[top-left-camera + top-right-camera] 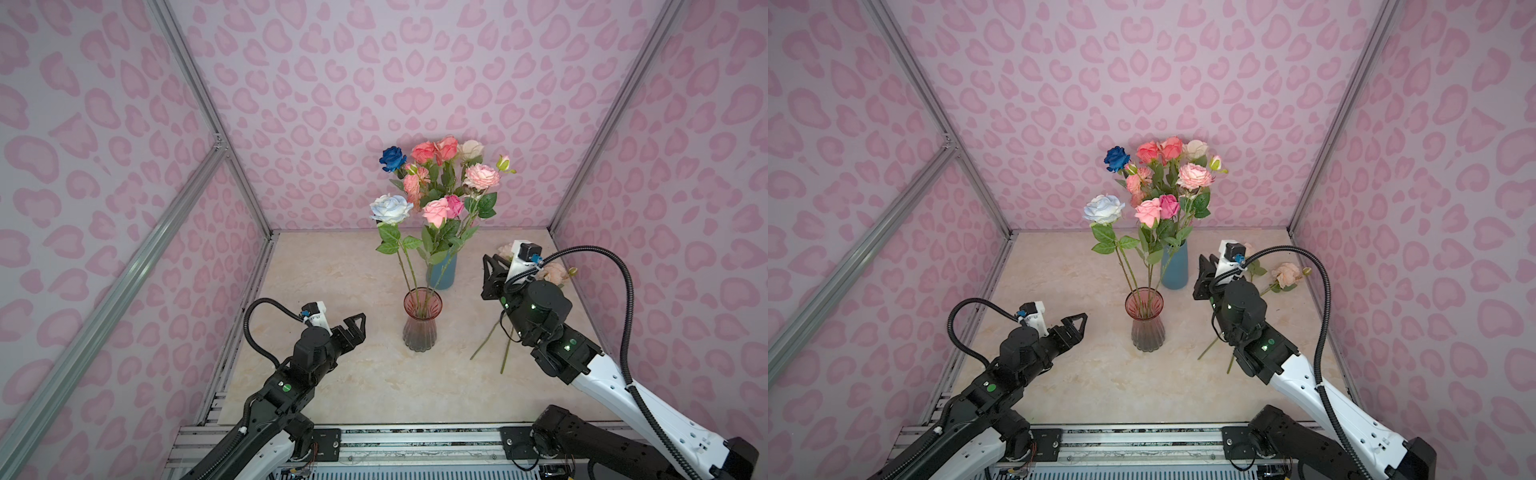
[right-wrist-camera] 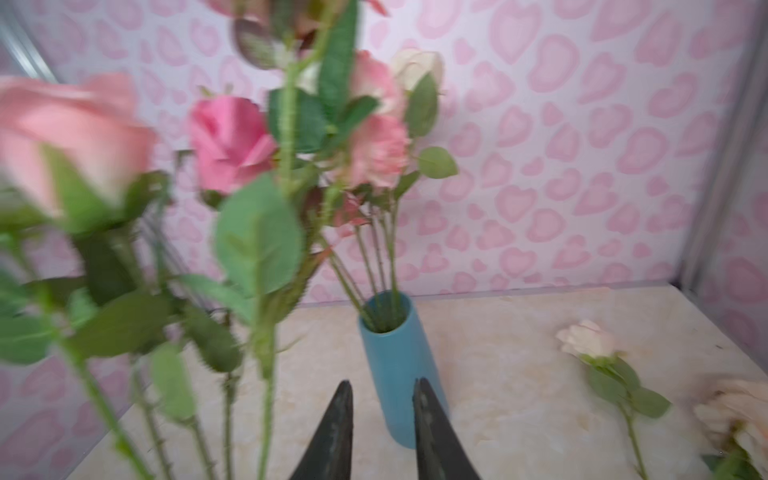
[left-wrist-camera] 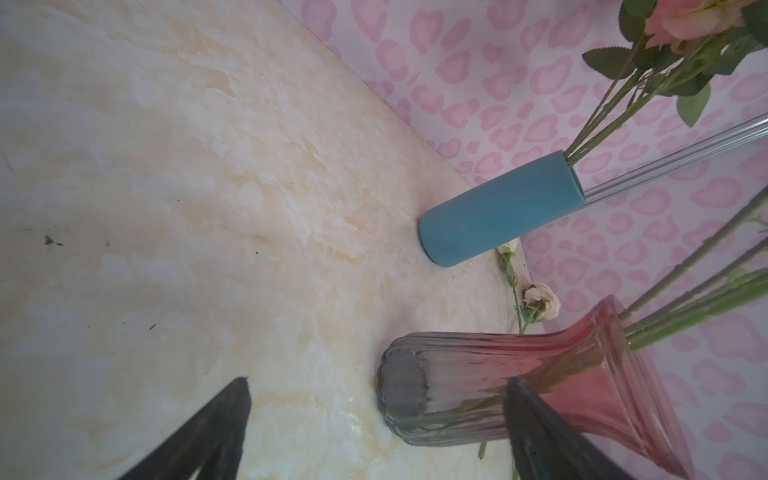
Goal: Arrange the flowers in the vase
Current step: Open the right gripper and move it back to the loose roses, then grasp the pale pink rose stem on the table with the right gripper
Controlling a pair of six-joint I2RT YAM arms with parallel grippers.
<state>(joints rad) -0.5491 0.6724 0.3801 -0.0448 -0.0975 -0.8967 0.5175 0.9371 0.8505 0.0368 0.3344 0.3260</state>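
Several thorny green-stemmed flowers (image 1: 390,209) stand near-vertical, blooms up, in the ribbed pink glass vase (image 1: 420,332) mid-frame; left gripper (image 1: 356,326) spread wide, right gripper (image 2: 383,384) slightly parted, empty.

L claw (image 3: 377,379) wide open; R claw (image 2: 383,381) slightly parted, empty.

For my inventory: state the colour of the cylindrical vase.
The cylindrical vase is plain blue, clearest in the right wrist view.

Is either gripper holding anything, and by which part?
Nothing is held. The left gripper stands wide open beside the pink vase; the right gripper has its jaws parted and empty.
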